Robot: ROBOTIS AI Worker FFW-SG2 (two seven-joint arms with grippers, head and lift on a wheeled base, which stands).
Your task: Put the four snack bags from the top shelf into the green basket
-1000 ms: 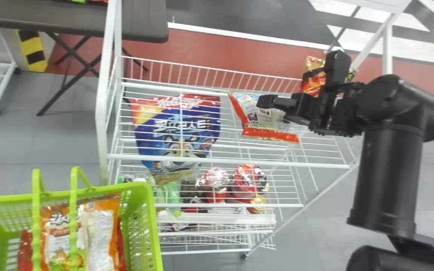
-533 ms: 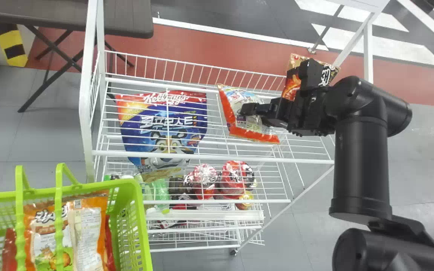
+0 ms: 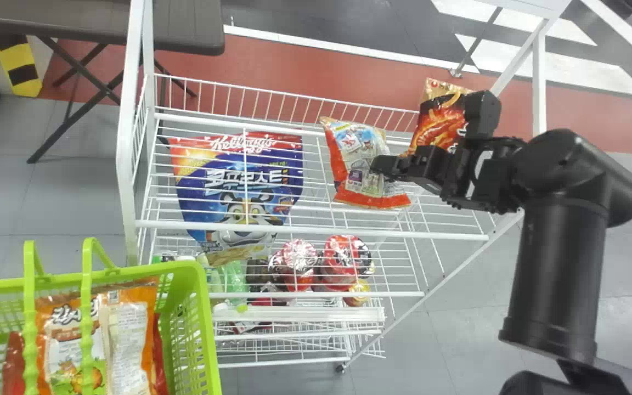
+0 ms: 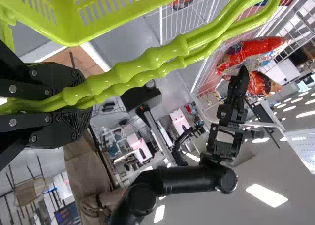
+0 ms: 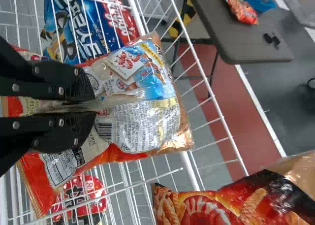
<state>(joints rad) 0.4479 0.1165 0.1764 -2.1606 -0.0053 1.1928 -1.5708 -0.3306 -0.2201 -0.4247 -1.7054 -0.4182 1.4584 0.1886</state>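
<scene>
My right gripper (image 3: 384,166) is at the near-right part of the red-edged snack bag (image 3: 351,145), which lies on the white top shelf (image 3: 316,233). In the right wrist view my right gripper (image 5: 93,107) is shut on a pinched fold of this bag (image 5: 142,121). A red and black snack bag (image 3: 439,126) leans at the shelf's back right, partly behind the arm. The green basket (image 3: 206,329) at the lower left holds orange snack bags (image 3: 69,345). My left gripper (image 4: 81,104) is shut on the basket's handles (image 4: 147,62).
A large blue cereal bag (image 3: 239,186) lies on the left half of the top shelf. Red cups (image 3: 343,260) and bottles (image 3: 233,280) stand on the level below. White posts (image 3: 129,137) rise at the shelf's ends, and a dark table (image 3: 184,27) stands behind.
The head view has shifted, putting the rack farther left in it. My right gripper has since moved a little right and closer over the shelf, gripping the bag. The basket stays at the lower left.
</scene>
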